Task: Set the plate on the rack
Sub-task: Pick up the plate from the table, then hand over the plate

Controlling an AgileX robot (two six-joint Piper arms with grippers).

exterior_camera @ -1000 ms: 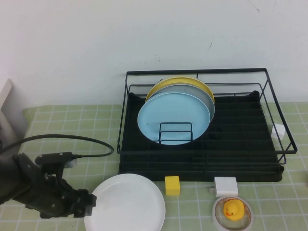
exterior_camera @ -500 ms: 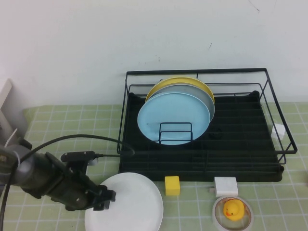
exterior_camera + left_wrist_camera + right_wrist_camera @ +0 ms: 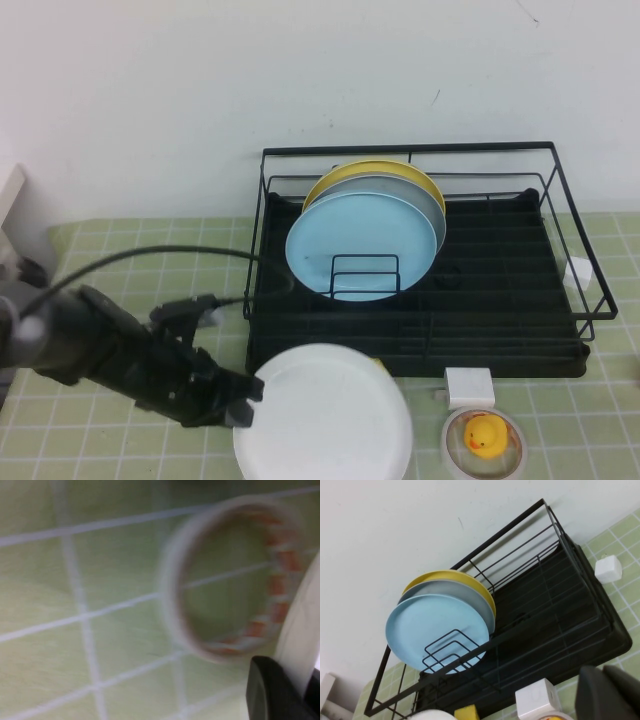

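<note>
Near the lower middle of the high view, the plain white round dinner plate (image 3: pixel 325 412) now sits on the green checked mat (image 3: pixel 100 250), slid right of where it lay flat a second ago. The left gripper (image 3: pixel 243 397), at the frame's lower left, is clamped on the plate's left rim. That grip suggests pickup is under way and the carry to the large black wire dish rack (image 3: pixel 420 250) comes next; the rack sits at centre right, already holding light blue (image 3: pixel 362 246), grey and yellow plates. The white plate looks smooth, unmarked, shallow-rimmed, and covers the yellow block seen earlier. The right gripper (image 3: pixel 610 692) stays parked at that wrist view's lower right; it is shut and empty.
</note>
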